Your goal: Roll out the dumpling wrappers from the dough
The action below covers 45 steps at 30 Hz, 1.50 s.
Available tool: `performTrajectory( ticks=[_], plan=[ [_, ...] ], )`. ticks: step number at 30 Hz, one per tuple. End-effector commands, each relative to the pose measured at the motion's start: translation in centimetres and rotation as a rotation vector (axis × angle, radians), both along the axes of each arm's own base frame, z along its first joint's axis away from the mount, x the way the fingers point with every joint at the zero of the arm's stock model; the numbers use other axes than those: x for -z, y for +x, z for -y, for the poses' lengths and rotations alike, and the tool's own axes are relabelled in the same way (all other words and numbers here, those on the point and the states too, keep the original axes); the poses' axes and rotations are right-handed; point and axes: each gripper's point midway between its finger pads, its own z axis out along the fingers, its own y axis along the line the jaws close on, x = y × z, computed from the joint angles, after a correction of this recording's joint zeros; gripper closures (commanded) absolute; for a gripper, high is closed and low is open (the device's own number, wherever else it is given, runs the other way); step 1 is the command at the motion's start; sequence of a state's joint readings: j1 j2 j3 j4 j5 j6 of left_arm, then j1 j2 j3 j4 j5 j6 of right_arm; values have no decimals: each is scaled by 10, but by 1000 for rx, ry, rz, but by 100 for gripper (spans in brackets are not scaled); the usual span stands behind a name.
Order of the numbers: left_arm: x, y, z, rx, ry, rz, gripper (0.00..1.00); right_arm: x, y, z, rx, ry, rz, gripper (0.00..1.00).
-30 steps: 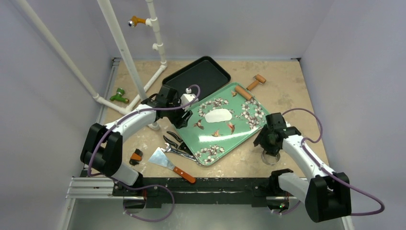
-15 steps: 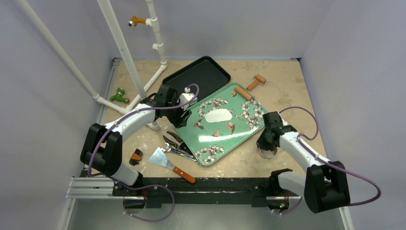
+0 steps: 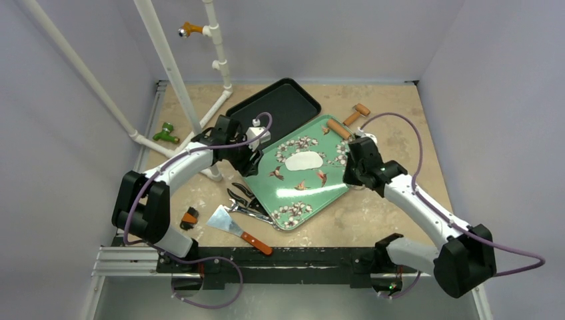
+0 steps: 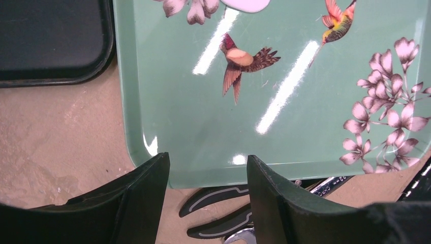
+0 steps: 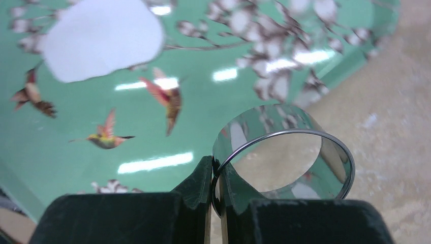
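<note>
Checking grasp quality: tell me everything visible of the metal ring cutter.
The ring cutter is a thin, shiny metal band, round and open through. The right gripper is shut on its near wall, one finger inside, one outside. It hangs by the green tray's edge, tabletop behind. Whether it touches anything below cannot be told.

Mottled beige table point(image 3: 400, 127). Lying on it:
- green bird-and-blossom tray point(image 3: 313, 197), centre
- black tray point(image 3: 280, 103), just behind it
- wooden roller point(image 3: 338, 129), at the green tray's far corner
- scraper point(image 3: 236, 230), black tongs point(image 3: 243, 200) and small orange-black piece point(image 3: 190, 217), near left
- green fitting point(image 3: 165, 133), far left
</note>
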<state>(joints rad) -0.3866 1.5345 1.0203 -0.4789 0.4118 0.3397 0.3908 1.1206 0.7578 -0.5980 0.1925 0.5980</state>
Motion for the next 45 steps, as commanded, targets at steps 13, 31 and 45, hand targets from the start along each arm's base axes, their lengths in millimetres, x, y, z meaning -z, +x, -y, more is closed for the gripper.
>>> performTrajectory(
  ticks=[13,31,45],
  plan=[
    [-52,11,15,-31,-164,-22,43,-70,43,-184,-1269,-308,406,100],
    [-156,16,67,-106,-391,79,22,-79,18,-210,-1616,-313,663,100],
    [-111,45,84,-117,-167,109,29,-92,23,-229,-1520,-268,706,100]
  ],
)
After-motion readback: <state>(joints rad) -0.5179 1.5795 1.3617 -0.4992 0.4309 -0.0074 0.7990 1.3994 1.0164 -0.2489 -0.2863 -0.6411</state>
